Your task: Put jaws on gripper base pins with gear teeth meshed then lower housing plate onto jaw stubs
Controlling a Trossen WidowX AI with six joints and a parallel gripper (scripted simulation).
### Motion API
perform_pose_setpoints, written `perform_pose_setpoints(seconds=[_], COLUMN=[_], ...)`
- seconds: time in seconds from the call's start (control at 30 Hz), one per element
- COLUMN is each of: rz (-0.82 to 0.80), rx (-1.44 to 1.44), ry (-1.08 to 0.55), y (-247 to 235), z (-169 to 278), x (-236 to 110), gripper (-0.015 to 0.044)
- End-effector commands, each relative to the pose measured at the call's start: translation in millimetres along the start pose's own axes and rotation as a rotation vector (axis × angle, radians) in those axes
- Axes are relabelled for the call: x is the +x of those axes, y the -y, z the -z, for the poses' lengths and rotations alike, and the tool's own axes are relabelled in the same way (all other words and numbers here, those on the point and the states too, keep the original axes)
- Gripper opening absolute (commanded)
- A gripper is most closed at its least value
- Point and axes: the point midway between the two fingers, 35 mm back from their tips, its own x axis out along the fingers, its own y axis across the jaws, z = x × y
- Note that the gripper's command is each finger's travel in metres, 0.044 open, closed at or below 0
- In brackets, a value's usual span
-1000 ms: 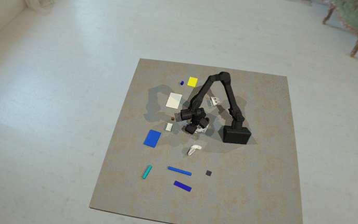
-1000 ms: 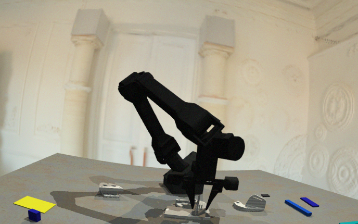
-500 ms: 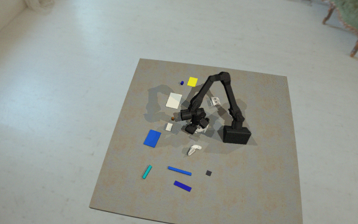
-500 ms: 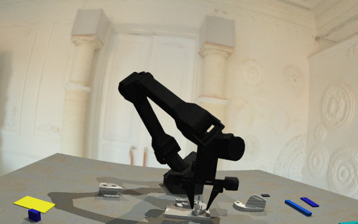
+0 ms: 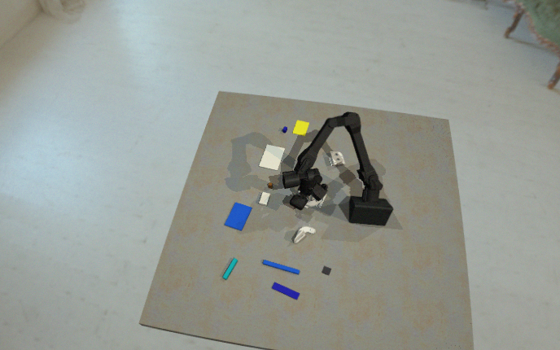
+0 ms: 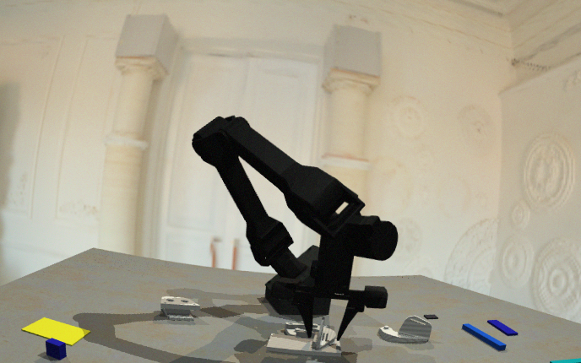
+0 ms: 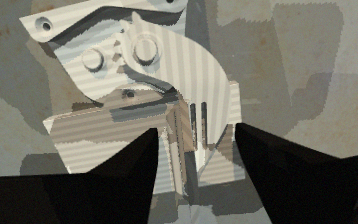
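Gripper base (image 5: 317, 201) (image 6: 289, 344) (image 7: 100, 85) lies on the tabletop (image 5: 371, 288) (image 6: 115, 273) below the pincer (image 5: 308, 204) (image 6: 324, 338) (image 7: 196, 132). One jaw (image 6: 328, 336) (image 7: 197, 65) is at one pin; the left pin (image 7: 93, 60) in the wrist view is exposed. Pincer released, fingers partly spread astride the jaw. Second jaw (image 5: 304, 234) (image 6: 409, 331) and housing plate (image 5: 337, 158) (image 6: 179, 304) lie apart from the base.

You've got no readable text, labels, brands, numbers or signs in any view; faint pale marks on the gripper body (image 6: 339, 294) are too small to read.
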Motion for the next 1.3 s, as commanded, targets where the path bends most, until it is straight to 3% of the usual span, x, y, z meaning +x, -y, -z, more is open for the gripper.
perform_pose_setpoints(seconds=[0.0, 0.17, 0.3, 0.57, 0.6, 1.27], rz=[0.004, 0.003, 0.011, 0.020, 0.021, 0.027], rx=[0.004, 0.005, -0.002, 0.186, 0.215, 0.810], ry=[0.000, 0.003, -0.010, -0.013, -0.013, 0.006], y=[1, -1, 2, 20, 22, 75], z=[1, 0, 1, -1, -2, -17], x=[-13, -65, -62, -66, -67, -76], gripper=[0.0224, 0.0224, 0.0224, 0.0434, 0.0440, 0.0440])
